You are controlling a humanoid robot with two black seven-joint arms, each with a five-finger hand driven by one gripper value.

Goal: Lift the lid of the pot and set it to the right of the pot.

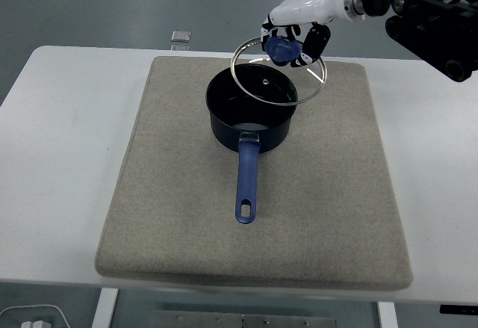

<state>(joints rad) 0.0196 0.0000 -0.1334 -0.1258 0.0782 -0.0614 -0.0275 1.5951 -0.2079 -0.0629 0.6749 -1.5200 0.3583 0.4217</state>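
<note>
A dark blue pot (249, 119) with a long blue handle pointing toward me stands on the grey mat (172, 216), near its far middle. The pot is open. My right hand (295, 42) is shut on the blue knob of the glass lid (278, 74). It holds the lid tilted in the air above the pot's far right rim. The left arm is out of view.
The mat lies on a white table (60, 156). A small clear object (180, 36) lies at the table's far edge, left of the hand. My black right forearm (426, 7) comes in from the top right corner.
</note>
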